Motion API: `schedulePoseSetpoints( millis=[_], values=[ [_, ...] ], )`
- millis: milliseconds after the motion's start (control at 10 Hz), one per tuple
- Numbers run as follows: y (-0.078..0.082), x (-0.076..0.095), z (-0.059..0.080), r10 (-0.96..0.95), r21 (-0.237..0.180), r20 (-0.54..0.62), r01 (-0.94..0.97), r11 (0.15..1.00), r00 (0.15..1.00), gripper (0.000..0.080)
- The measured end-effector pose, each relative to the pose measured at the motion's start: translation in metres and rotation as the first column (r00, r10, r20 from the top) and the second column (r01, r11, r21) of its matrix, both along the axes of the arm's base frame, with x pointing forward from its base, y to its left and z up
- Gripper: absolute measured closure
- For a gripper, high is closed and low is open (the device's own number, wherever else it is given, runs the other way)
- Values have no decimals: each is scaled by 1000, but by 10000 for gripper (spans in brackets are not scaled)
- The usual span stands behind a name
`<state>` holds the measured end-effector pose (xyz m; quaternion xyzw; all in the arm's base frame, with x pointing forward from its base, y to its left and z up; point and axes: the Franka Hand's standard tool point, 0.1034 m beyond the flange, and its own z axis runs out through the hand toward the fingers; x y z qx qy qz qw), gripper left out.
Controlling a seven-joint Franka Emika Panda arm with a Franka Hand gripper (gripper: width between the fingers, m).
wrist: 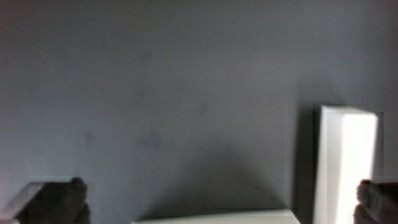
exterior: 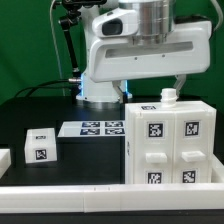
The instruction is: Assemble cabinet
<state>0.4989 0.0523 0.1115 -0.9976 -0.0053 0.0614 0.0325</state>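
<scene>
Pincer: you see its jaws spread wide open.
Cabinet: stands on the surface, just below your pincer.

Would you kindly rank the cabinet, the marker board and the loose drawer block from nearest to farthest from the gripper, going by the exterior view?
From the gripper, jaws open:
1. The cabinet, just below it, at the exterior view's right.
2. The marker board, flat on the table, middle.
3. The loose drawer block, far on the exterior view's left.
</scene>
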Motion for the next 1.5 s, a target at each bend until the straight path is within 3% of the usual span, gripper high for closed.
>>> schedulePoseSetpoints(
  millis=[100, 300, 700, 800, 1100, 1300, 1500],
  values=[
    [-8, -11, -5, 3, -3, -1, -3, 1000, 1000, 22],
    [-27, -16, -11, 37, -3, 18, -37, 999, 999, 1],
    [-25, -16, -11, 39, -3, 18, -39, 999, 999, 3],
    [-30, -19, -13, 83, 5, 18, -83, 997, 996, 3],
    [-104, -51, -32, 169, 23, 24, -170, 985, 985, 3],
    [-157, -61, -36, 223, 24, 35, -224, 974, 974, 3],
    [-183, -57, -28, 226, 17, 43, -227, 974, 973, 3]
  ],
)
